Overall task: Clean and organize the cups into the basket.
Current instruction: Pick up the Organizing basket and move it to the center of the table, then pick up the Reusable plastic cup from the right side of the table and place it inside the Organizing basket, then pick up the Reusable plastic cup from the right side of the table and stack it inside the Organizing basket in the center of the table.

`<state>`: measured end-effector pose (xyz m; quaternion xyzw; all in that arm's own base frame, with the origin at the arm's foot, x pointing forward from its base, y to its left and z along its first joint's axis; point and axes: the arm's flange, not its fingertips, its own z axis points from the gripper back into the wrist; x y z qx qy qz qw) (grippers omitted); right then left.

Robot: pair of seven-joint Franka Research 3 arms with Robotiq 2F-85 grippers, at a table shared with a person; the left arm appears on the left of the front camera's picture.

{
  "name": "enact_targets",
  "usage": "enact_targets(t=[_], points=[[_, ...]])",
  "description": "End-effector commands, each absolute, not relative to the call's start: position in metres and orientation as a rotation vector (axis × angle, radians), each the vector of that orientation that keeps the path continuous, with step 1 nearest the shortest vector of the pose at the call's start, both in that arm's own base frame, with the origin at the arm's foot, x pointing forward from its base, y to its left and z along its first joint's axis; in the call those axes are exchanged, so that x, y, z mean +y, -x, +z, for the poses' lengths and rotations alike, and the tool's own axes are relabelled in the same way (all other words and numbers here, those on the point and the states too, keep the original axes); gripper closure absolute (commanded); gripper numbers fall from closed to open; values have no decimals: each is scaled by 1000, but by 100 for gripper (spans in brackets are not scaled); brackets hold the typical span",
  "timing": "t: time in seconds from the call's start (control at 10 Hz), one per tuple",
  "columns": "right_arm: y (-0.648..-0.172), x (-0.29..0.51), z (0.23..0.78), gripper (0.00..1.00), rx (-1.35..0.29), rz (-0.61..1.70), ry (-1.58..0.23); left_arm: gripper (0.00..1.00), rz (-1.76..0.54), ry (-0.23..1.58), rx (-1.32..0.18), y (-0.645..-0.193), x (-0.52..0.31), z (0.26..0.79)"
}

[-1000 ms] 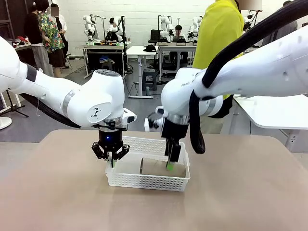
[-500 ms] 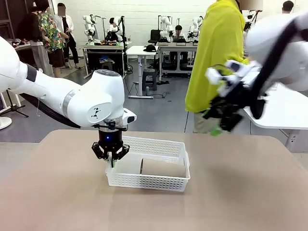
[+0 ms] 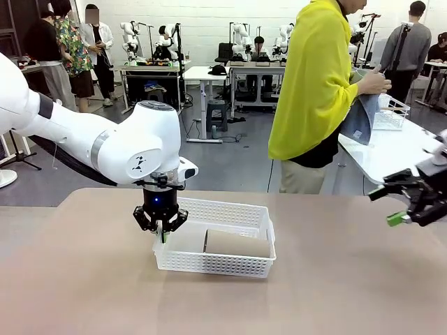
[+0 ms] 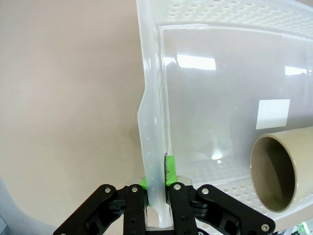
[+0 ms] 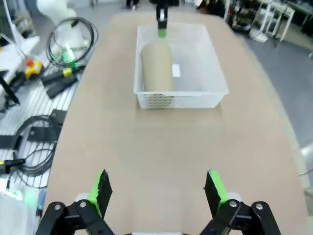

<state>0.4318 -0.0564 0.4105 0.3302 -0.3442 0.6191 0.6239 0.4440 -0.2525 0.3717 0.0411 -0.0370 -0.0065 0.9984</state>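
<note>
A tan-brown cup [image 3: 236,243] lies on its side in the white lattice basket [image 3: 223,264] at the table's middle; the left wrist view shows the cup's open mouth [image 4: 279,174] and the right wrist view its side [image 5: 157,66]. My left gripper [image 3: 163,234] is shut on the basket's left wall, its green pads clamping the rim [image 4: 152,147]. My right gripper [image 3: 401,209] hangs open and empty at the table's far right, well away from the basket [image 5: 178,100], its green pads [image 5: 101,188] wide apart.
A person in a yellow top [image 3: 318,91] stands behind the table's far edge, handling a grey cloth [image 3: 360,118] at a side table with a wire basket [image 3: 390,115]. Cables and tools [image 5: 44,83] lie beside the table in the right wrist view.
My right gripper has left the basket, where it was over the cup, and swung up and away to the far right. The cup stays lying in the basket. The left gripper has not moved.
</note>
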Motion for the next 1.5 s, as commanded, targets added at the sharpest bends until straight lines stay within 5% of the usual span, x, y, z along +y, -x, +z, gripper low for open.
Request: enact_targets(t=[0.0,0.4,1.4], points=[[-422,-83,392,0,-972,1360,-846,100,-16,-84,-76,-443,-253,372],[-385,-147,348,0,-1159,1198,-926,100,-16,-84,-76,-443,-253,372],[-393,-134,366,0,-1075,1254,-895,100,-16,-84,-76,-443,-253,372]])
